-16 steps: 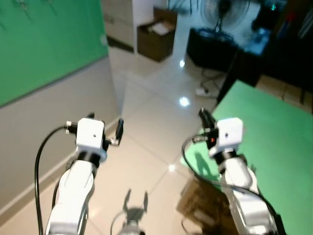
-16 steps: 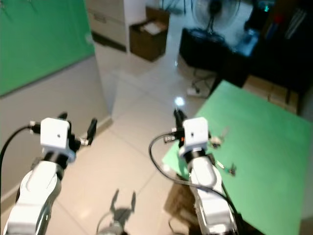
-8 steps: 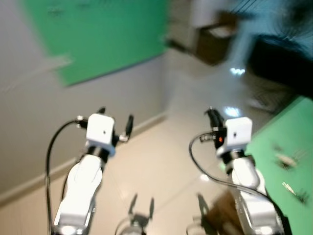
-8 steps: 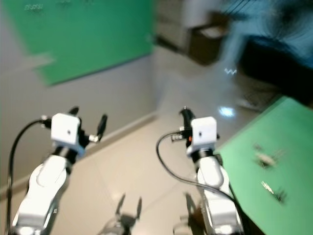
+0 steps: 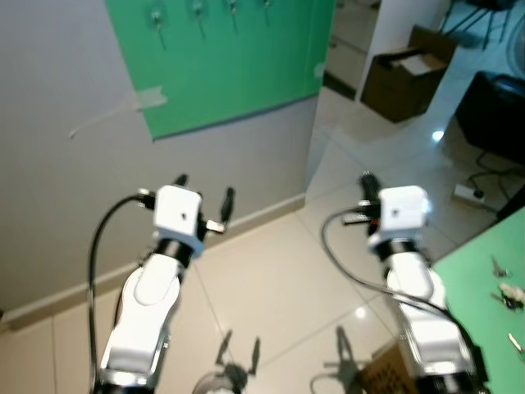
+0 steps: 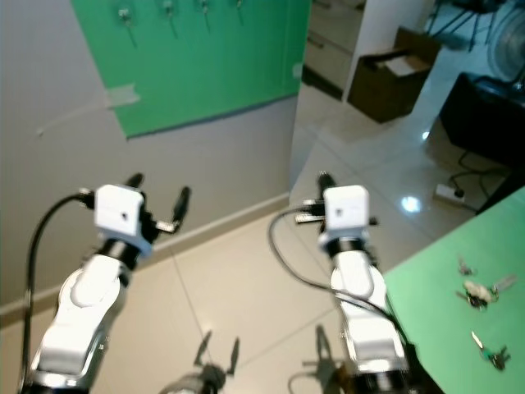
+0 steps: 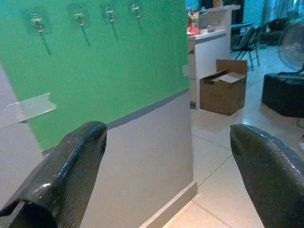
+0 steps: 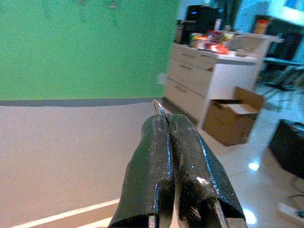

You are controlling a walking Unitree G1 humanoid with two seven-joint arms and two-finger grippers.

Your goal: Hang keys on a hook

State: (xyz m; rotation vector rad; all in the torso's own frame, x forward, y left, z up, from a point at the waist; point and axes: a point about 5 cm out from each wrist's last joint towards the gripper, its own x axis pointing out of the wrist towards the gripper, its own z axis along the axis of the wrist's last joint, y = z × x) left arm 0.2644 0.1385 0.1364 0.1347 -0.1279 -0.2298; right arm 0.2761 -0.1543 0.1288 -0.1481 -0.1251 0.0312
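Both arms raised over tiled floor, facing green wall panel (image 5: 221, 66). Left gripper (image 5: 204, 194) spread wide, holding nothing, short of panel. Right gripper (image 8: 166, 128) pinched tight on thin metal key ring (image 8: 159, 108), tip just poking past fingertips; keys themselves hidden. Row of hooks (image 7: 78, 17) high on panel, well beyond both grippers. Spare keys (image 6: 476, 291) on green table, off right of panel.
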